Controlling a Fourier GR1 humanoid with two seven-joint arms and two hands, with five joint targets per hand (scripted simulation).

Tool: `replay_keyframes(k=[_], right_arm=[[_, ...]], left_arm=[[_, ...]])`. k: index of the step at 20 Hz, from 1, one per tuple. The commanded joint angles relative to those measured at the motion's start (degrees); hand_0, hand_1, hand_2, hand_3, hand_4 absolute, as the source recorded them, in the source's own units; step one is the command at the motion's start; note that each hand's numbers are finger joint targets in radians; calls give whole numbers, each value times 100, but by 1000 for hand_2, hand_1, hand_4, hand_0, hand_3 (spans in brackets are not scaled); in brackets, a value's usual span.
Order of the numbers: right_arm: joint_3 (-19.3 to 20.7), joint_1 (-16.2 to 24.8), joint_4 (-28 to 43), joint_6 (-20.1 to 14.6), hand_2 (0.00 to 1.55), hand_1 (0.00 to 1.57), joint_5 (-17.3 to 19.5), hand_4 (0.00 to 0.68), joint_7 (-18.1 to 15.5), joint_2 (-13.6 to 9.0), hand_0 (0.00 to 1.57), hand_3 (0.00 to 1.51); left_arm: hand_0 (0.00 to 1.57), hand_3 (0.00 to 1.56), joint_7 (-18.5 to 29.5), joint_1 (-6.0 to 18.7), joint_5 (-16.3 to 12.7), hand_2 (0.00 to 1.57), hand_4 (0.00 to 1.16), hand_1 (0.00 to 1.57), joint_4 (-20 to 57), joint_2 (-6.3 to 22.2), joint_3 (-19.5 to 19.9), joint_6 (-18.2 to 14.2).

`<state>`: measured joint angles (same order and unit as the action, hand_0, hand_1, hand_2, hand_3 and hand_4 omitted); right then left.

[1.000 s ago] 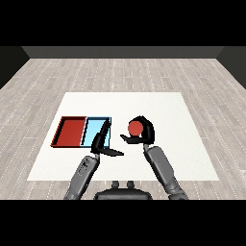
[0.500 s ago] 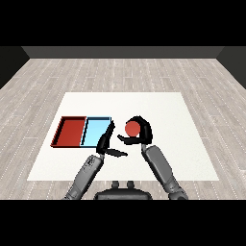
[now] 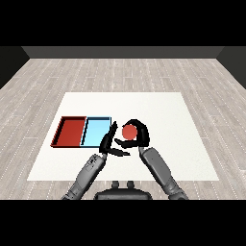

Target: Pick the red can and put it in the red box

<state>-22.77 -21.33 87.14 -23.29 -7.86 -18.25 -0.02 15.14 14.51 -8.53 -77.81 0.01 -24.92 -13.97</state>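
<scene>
Cans number one: a single red can (image 3: 129, 131) sits inside the curl of the right hand (image 3: 139, 137), whose black fingers arch over the can's far side and wrap down around it while the thumb comes in from below. Only the can's round red top shows; its body is hidden by the hand, so whether it rests on the table or is lifted off it cannot be told.

Hands number two. The left hand (image 3: 108, 144) is just to the left of the right hand, its fingers straight and held together, pointing up and away from the robot, holding nothing. Its thumb juts toward the right hand, ending close under the can. Whether the two hands touch cannot be told.

Trays number two, side by side and touching along one edge. The light blue tray (image 3: 94, 131) lies immediately left of the left hand, whose lower part overlaps its near right corner. The red tray (image 3: 71, 131) lies beyond the blue one, farther left, well apart from the can.

One white table (image 3: 168, 115) carries everything, and two grey forearms rise from the lower corners toward the hands.
</scene>
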Motion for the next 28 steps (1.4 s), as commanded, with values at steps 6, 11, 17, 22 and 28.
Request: replay_keyframes(k=[6,11,17,22,28], right_arm=[[-351,128,383,-122,1444,1496,-337,640,128,1,1496,1405],[-515,-590,-252,-499,1450,1507,-861,652,-262,1,1507,1417],[-989,-374,-535,-674,1456,1521,-895,648,-706,1,1521,1403],[-1008,-372,-188,-872,1468,1534,-723,649,-221,1,1534,1405],[-939,40,-220,-445,1448,1494,-736,654,-597,-23,1494,1391]], left_arm=[[0,0,82,438,-474,0,0,0,384,-1,-91,47],[0,0,-185,443,-644,0,0,0,6,-1,-664,-550],[0,0,235,432,-590,0,0,0,418,-1,-195,189],[0,0,160,559,-708,0,821,0,496,1,-580,-1263],[1571,1475,107,814,-1179,1561,1120,1571,637,3,-802,-1940]])
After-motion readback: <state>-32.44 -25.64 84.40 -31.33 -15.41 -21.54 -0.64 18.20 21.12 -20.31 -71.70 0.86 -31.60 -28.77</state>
